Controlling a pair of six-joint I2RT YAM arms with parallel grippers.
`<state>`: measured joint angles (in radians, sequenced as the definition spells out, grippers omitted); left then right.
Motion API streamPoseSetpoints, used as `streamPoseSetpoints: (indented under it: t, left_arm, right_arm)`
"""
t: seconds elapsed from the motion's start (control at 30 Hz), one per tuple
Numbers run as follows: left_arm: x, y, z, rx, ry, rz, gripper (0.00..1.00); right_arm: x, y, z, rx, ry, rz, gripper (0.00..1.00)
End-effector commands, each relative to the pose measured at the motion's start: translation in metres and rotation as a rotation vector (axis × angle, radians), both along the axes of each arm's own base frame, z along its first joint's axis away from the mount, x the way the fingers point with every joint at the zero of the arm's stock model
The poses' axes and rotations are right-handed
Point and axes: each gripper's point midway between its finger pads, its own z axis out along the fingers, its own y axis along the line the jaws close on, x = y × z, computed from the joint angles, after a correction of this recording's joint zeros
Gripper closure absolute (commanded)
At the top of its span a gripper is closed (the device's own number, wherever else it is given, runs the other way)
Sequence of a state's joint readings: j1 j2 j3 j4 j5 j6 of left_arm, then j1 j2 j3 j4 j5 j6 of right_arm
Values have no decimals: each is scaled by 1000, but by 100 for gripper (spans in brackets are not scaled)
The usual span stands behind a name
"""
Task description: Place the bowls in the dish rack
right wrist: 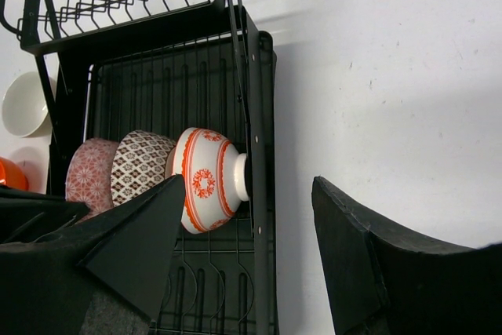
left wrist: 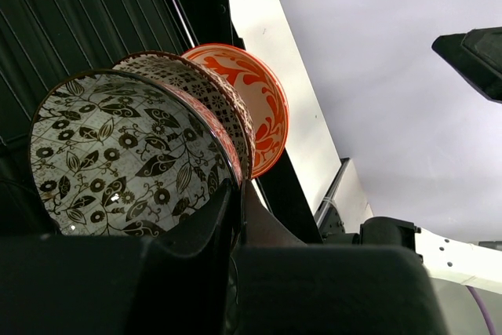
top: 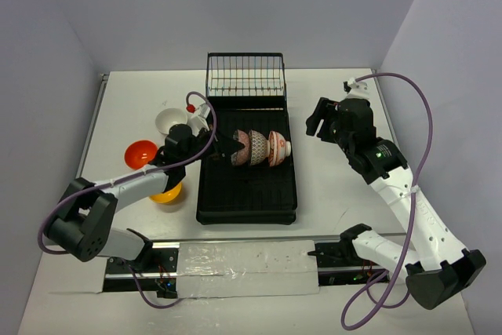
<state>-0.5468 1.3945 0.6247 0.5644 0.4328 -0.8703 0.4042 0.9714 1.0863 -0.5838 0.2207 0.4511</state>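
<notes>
The black dish rack [top: 247, 194] holds three patterned bowls standing on edge in a row. They are a pinkish bowl [top: 242, 147] with a leaf-print inside [left wrist: 118, 154], a lattice-print bowl [top: 259, 147] and a red-on-white bowl [top: 278, 148]. My left gripper [top: 228, 147] is shut on the pinkish bowl's rim [left wrist: 239, 190]. Over the table just right of the rack, my right gripper [top: 324, 125] hangs open and empty [right wrist: 247, 249]. Left of the rack lie a white bowl [top: 170, 119], a red-orange bowl [top: 142, 153] and a yellow-orange bowl [top: 166, 193], which is partly under my left arm.
An upright wire basket [top: 245, 74] stands at the rack's far end. The rack's near half [top: 247, 202] has bare ribs. White walls close in the table on three sides. A taped strip [top: 247, 266] runs along the near edge between the arm bases.
</notes>
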Motion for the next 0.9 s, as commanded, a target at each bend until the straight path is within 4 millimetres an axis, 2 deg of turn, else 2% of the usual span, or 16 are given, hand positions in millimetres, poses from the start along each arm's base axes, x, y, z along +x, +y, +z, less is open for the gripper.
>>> streamPoseSetpoints:
  t: [0.0, 0.4, 0.87]
  left_arm:
    - [1, -10, 29, -78, -79, -37, 100]
    - [1, -10, 19, -61, -71, -40, 100]
    - [-1, 3, -4, 29, -49, 2, 100]
  right_arm:
    - [4, 0, 2, -15, -21, -4, 27]
    - [4, 0, 0, -17, -15, -6, 27]
    - [4, 2, 0, -15, -14, 1, 27]
